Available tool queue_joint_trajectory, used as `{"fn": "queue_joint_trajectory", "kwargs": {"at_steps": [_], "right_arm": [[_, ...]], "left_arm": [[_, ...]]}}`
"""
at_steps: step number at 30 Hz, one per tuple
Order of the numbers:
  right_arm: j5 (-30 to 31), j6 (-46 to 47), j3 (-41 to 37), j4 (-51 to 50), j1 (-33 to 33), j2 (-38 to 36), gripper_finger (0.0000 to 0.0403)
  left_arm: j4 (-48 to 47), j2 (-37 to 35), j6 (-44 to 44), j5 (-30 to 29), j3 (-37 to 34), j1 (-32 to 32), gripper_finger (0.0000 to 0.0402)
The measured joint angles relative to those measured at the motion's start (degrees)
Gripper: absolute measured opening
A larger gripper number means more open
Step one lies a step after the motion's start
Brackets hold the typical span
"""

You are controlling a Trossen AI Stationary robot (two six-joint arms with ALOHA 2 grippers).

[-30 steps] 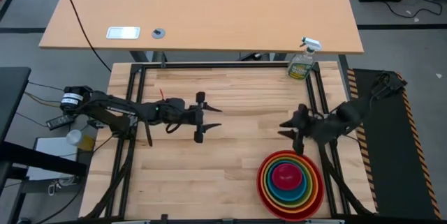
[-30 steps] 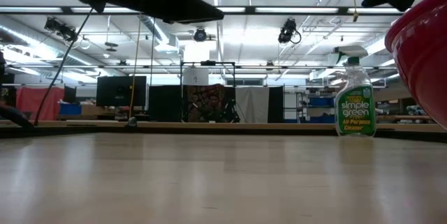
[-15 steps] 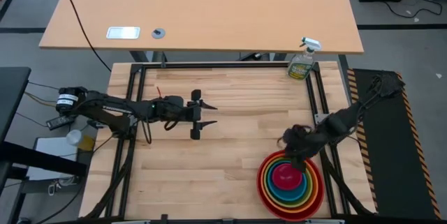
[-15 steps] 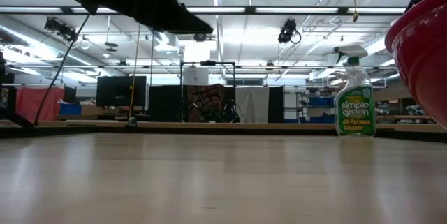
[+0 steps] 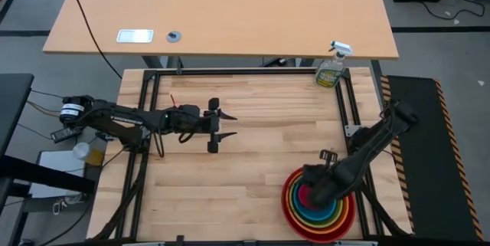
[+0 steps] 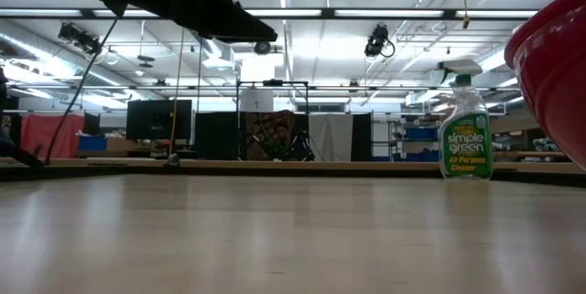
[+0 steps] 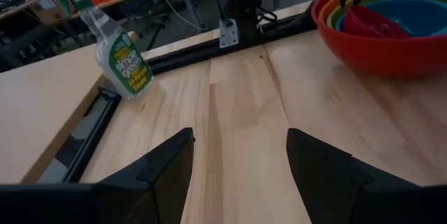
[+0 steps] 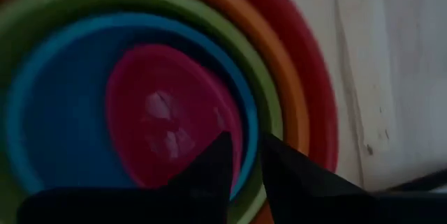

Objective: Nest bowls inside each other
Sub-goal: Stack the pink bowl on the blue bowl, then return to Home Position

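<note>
Five bowls sit nested at the table's near right: red outermost, then orange, lime green and blue, with the pink bowl innermost. My right gripper points down into the stack at the pink bowl's rim. Its fingers are a narrow gap apart, one inside that rim and one outside over the blue bowl. My left gripper hangs open and level above the table's middle left, holding nothing. My right gripper comes from above, pointing down, with the pink bowl's rim running into the gap between its fingers. I cannot tell whether either finger touches the rim. The pink bowl rests inside the blue one.
A green spray bottle with a white trigger stands at the table's far right corner. A black frame rims the table. Bare wood lies between the two arms and in front of the left gripper.
My right gripper has swung from the right side toward the near edge and down. It has tipped from a slant to pointing down, and now stands over the nested bowls. The bowls have not moved.
</note>
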Motion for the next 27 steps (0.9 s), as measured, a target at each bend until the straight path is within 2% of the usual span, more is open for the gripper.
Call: {"fn": "queue_joint_trajectory", "kwargs": {"at_steps": [6, 9, 12, 17, 19, 21, 24, 27], "right_arm": [[-2.3, 0.0, 0.2, -2.5, 0.5, 6.4, 0.0082], [-3.5, 0.5, 0.5, -2.9, 0.5, 6.9, 0.0082], [-2.2, 2.7, 2.2, -3.6, 0.8, 5.9, 0.0082], [5.0, 7.1, 3.3, -4.7, 2.0, 2.2, 0.0082], [10.0, 8.0, 3.3, -6.4, 2.7, 1.5, 0.0082], [17.6, 8.3, 2.7, -6.6, 3.7, 0.6, 0.0082], [27.1, 8.1, -0.3, -2.3, 4.7, -3.2, 0.0081], [30.7, 6.0, -6.1, 5.4, 4.8, -9.9, 0.0078]], "left_arm": [[0.6, 0.0, 0.4, 0.0, 0.0, 0.0, 0.0233], [1.5, 0.0, 1.3, 0.0, 0.0, 0.0, 0.0233], [1.7, 0.0, 1.9, 0.0, 0.0, 0.0, 0.0233], [2.4, 0.0, 3.2, -0.1, 0.0, 0.0, 0.0233], [2.9, 0.0, 3.4, -0.1, 0.0, 0.0, 0.0233], [3.5, 0.0, 3.3, -0.1, 0.0, 0.0, 0.0233], [5.6, 0.0, 2.9, 1.2, 0.0, -0.5, 0.0233], [7.8, 0.0, 3.2, 2.3, 0.0, -1.9, 0.0233]]}}
